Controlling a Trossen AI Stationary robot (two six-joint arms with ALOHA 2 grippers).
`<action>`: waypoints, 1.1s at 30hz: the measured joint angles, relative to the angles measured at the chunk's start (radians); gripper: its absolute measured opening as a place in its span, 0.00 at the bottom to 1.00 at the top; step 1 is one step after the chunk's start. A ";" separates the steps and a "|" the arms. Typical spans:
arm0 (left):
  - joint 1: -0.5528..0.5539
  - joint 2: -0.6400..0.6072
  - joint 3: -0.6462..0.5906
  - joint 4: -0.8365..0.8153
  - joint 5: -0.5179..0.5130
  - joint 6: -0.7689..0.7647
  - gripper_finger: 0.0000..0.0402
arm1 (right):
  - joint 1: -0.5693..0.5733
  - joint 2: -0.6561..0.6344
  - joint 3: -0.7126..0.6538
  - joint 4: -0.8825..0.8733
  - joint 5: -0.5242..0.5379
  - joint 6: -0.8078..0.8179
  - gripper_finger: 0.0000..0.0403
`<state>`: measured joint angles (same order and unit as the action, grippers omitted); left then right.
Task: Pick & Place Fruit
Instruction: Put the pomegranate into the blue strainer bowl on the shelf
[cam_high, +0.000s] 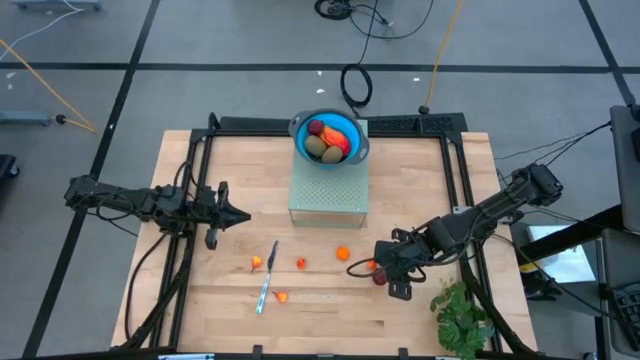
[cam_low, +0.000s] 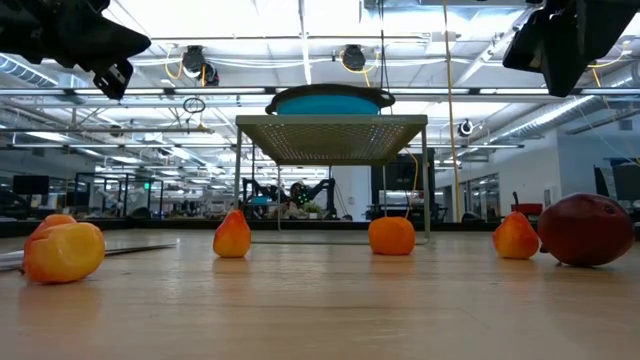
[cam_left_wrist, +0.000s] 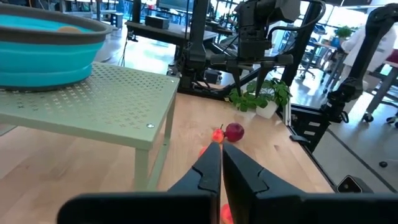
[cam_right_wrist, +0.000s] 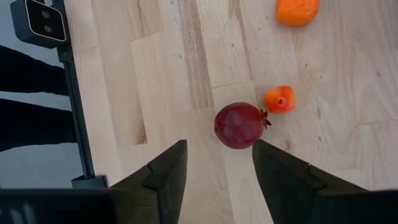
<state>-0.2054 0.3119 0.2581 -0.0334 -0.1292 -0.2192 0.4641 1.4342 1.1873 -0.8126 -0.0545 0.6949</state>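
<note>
Some fruit already sits in the blue bowl (cam_high: 329, 135) on the stand at the bench's far edge. Right gripper (cam_right_wrist: 217, 163) hangs spread above the maroon fruit (cam_right_wrist: 239, 125) near the front right corner, nothing grasped. Five small orange pieces (cam_high: 343, 253) remain loose; left gripper (cam_high: 240, 215) waits clenched, empty.

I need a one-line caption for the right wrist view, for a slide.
Right gripper, fingers open, above a dark maroon fruit beside a small red-orange piece on the wooden table.

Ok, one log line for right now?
right gripper: jaws open above maroon fruit | left gripper: shut, idle | bowl: holds fruit | loose pieces on table
</note>
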 joint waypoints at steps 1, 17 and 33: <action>0.000 0.000 0.000 0.000 0.000 0.000 0.01 | 0.000 0.000 0.000 0.000 0.000 0.000 0.44; 0.000 -0.001 -0.012 0.004 0.001 -0.005 0.01 | 0.000 0.000 0.000 0.000 -0.002 0.001 0.58; 0.000 -0.001 -0.169 0.249 0.002 -0.057 0.01 | 0.009 0.000 -0.030 0.061 0.004 0.027 0.88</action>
<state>-0.2054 0.3112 0.0891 0.2157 -0.1272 -0.2761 0.4730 1.4342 1.1572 -0.7516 -0.0506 0.7219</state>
